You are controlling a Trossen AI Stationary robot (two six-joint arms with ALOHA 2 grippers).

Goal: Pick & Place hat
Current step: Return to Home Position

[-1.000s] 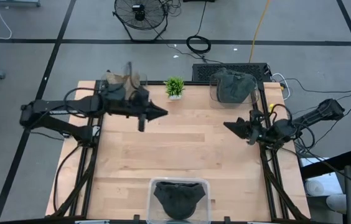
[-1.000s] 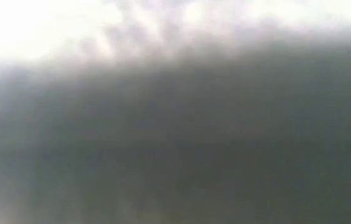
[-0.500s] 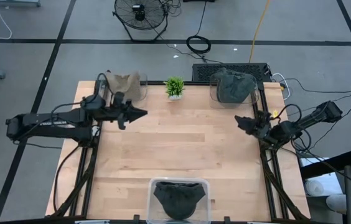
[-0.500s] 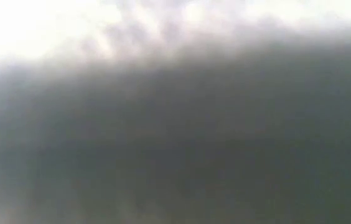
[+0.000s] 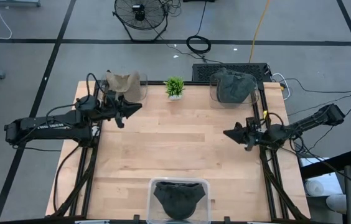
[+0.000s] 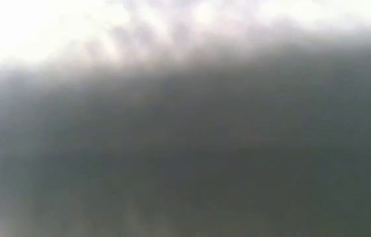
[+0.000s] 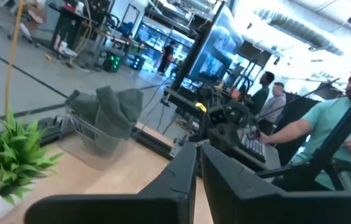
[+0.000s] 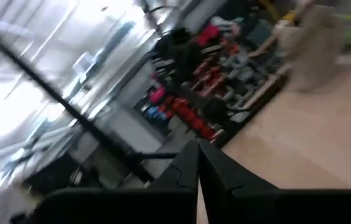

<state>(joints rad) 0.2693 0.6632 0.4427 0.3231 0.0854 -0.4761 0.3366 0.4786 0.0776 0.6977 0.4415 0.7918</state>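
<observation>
- Left tool (image 5: 138,106): fingers together, nothing held. It hangs over the back left of the bench (image 5: 182,149), just beside the left bin (image 5: 140,93).
- Right tool (image 5: 227,132): fingers together, empty. It sits over the right edge of the bench, pointing inward.
- Caps: black cap (image 5: 177,196) in the near bin (image 5: 153,185); gray cap (image 5: 231,86) in the right bin (image 5: 213,94); tan cap (image 5: 122,83) in the left bin. None lies loose, so I judge placing complete.
- Step in hand: retract to home. Draw each arm back toward its own side, with height held until clear of the bin rims.
- Route the left tool away from the plant (image 5: 175,86).
- The low view shows only a dark blur, possibly a blocked lens; I rely on the high view.
</observation>
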